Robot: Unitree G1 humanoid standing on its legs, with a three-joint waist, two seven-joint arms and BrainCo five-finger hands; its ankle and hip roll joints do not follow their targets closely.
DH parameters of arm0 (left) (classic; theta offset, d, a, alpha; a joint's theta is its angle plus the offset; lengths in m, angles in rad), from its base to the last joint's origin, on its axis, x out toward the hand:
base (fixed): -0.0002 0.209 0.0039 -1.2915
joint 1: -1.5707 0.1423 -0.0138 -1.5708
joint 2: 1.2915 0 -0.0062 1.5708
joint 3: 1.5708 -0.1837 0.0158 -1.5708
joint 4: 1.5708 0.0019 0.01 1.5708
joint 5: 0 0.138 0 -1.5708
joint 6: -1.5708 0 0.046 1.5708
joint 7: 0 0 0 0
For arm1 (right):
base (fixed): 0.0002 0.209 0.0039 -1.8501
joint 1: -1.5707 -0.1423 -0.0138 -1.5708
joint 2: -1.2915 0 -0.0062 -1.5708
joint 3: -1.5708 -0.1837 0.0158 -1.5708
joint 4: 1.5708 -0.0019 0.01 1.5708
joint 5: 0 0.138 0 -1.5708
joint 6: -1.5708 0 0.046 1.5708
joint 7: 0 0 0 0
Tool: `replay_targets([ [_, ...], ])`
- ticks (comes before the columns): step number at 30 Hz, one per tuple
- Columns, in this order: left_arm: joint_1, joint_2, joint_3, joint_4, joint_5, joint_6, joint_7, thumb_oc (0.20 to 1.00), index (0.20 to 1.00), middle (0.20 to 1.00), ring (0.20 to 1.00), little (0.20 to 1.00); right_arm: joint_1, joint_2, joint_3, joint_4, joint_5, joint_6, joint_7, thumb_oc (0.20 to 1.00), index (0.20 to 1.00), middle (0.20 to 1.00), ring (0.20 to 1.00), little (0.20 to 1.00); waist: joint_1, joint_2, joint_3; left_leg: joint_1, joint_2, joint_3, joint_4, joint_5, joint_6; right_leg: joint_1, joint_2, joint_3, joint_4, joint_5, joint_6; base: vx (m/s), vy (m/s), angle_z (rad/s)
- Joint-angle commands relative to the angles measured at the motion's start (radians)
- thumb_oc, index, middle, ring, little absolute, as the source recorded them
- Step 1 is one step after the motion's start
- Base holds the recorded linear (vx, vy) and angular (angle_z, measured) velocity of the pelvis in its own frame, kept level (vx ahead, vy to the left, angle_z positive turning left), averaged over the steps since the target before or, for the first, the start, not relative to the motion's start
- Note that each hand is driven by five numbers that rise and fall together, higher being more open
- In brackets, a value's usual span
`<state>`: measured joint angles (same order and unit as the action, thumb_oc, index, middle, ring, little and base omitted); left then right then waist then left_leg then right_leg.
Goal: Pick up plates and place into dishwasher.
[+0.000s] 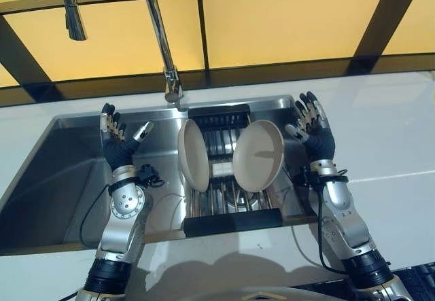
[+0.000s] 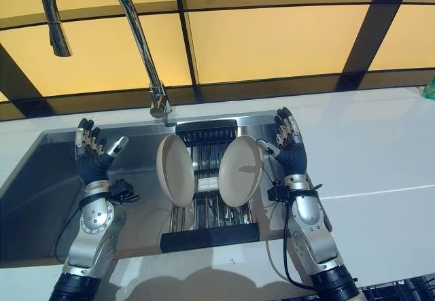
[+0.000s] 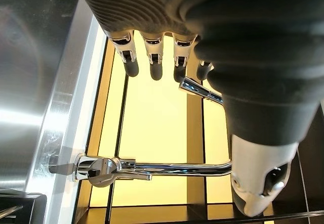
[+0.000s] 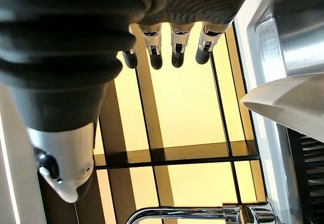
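Note:
Two beige plates stand on edge in a dark dish rack [image 1: 231, 219] set in the steel sink: the left plate [image 1: 192, 155] and the right plate [image 1: 258, 155]. My left hand [image 1: 117, 141] is raised over the sink basin, left of the plates, fingers straight and holding nothing. Just right of the right plate, at the sink's right rim, my right hand [image 1: 311, 130] is held up with straight fingers, apart from the plate. The right plate's rim [image 4: 288, 107] shows beside the right hand's fingers [image 4: 174, 49] in the right wrist view.
A tall chrome tap [image 1: 160, 36] arches over the sink's back edge. The steel sink [image 1: 47, 179] is sunk in a white counter [image 1: 387, 145]. Yellow panels with dark frames [image 1: 285, 22] form the wall behind.

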<state>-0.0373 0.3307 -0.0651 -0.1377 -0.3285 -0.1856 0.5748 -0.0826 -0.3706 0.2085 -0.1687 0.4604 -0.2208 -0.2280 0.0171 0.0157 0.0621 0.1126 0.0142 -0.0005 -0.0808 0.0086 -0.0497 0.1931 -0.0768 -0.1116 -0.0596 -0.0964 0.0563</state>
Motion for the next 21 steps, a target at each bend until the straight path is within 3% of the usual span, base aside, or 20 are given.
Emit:
replay_targets([
  [1, -0.026, 0.05, 0.033, -0.01, 0.024, -0.055, -0.024, 1.0, 1.0, 1.0, 1.0, 1.0, -0.029, 0.01, -0.014, -0.03, -0.022, -0.054, -0.001, 1.0, 1.0, 1.0, 1.0, 1.0, 0.023, -0.032, -0.05, -0.013, -0.004, 0.031, 0.031, -0.077, 0.018, -0.068, -0.004, 0.014, 0.005, 0.049, 0.023, 0.0, 0.0, 0.0],
  [16, -0.029, 0.057, 0.035, -0.02, 0.044, -0.055, -0.094, 1.0, 1.0, 1.0, 1.0, 1.0, -0.018, 0.016, -0.027, -0.03, -0.026, -0.054, -0.003, 1.0, 1.0, 1.0, 1.0, 1.0, 0.018, -0.025, -0.049, -0.004, -0.002, 0.036, 0.015, -0.071, 0.019, -0.066, -0.004, 0.011, 0.011, 0.045, 0.027, 0.01, 0.002, 0.0],
  [21, -0.047, 0.109, 0.034, -0.01, 0.222, -0.062, -0.137, 1.0, 1.0, 1.0, 1.0, 1.0, -0.018, 0.005, -0.024, -0.031, -0.021, -0.049, 0.006, 1.0, 1.0, 1.0, 1.0, 1.0, 0.011, -0.021, -0.052, -0.001, -0.001, 0.048, 0.021, -0.076, 0.019, -0.067, -0.006, 0.014, 0.016, 0.043, 0.027, 0.04, 0.011, -0.01],
])
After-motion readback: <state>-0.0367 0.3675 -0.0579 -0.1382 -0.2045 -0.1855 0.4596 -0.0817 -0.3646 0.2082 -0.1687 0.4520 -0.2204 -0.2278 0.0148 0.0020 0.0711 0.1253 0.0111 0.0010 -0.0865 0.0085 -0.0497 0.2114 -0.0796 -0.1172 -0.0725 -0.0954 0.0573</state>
